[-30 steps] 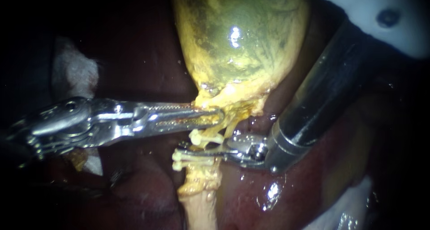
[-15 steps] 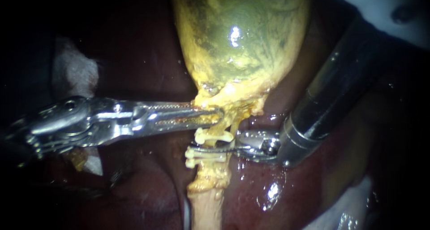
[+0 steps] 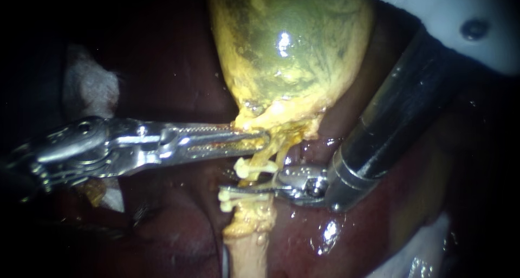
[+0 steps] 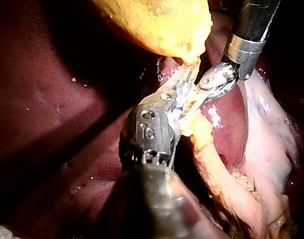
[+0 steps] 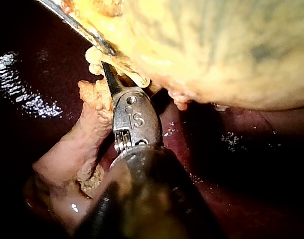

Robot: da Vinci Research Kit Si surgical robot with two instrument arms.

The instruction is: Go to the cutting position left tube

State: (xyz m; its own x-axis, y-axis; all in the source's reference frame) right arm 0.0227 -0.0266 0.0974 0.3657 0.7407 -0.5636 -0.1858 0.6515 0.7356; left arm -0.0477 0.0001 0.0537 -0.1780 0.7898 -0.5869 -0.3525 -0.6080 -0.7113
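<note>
Back toward 8 o'clock since the earlier frame, my right instrument (image 3: 238, 190) lies across the left tube (image 3: 261, 156) between two clips (image 3: 246, 168), its pincer's state I cannot tell, the left instrument (image 3: 262, 141) grasping the gallbladder (image 3: 287, 56) at its neck; drifting risks cutting a clip.

The endoscope faces the gallbladder (image 3: 287, 50) from close by. The wrist cameras look forward along the left shaft (image 4: 159, 209) and right shaft (image 5: 142, 199), nearer still; all share the clips (image 3: 246, 168).
</note>
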